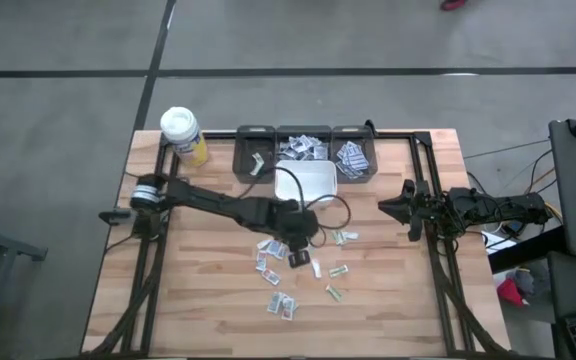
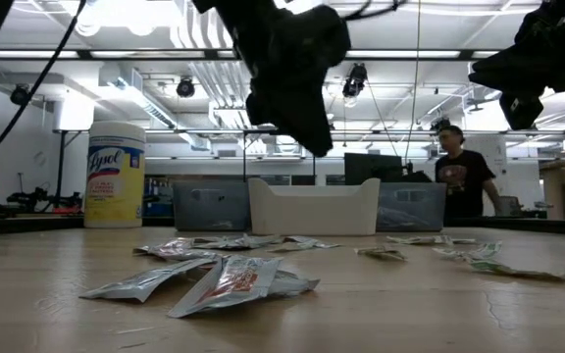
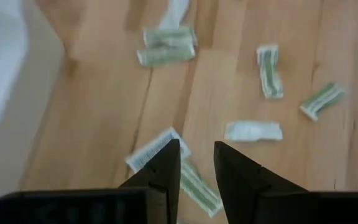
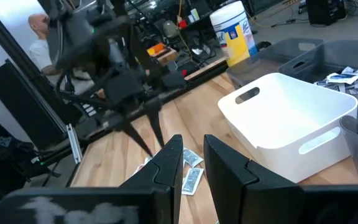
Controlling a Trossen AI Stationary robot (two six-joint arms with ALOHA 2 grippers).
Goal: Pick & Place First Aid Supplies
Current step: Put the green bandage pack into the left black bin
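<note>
Left claw (image 3: 196, 163) hung released over the packets (image 1: 290, 270), its fingers parted with nothing between them, tips above one green-striped packet (image 3: 196, 185) and a white one beside it. Those two lay overlapped, so a pinch could have lifted both or dragged one aside. Most packets lay scattered at six o'clock from the white bin (image 1: 308, 181) on the tabletop (image 1: 398, 300); others filled the grey trays (image 1: 306, 152) at twelve. Right claw (image 4: 190, 163) waited at three o'clock, narrowly parted, empty. Print on the packets was unreadable, and the left arm hid some of them from above.
</note>
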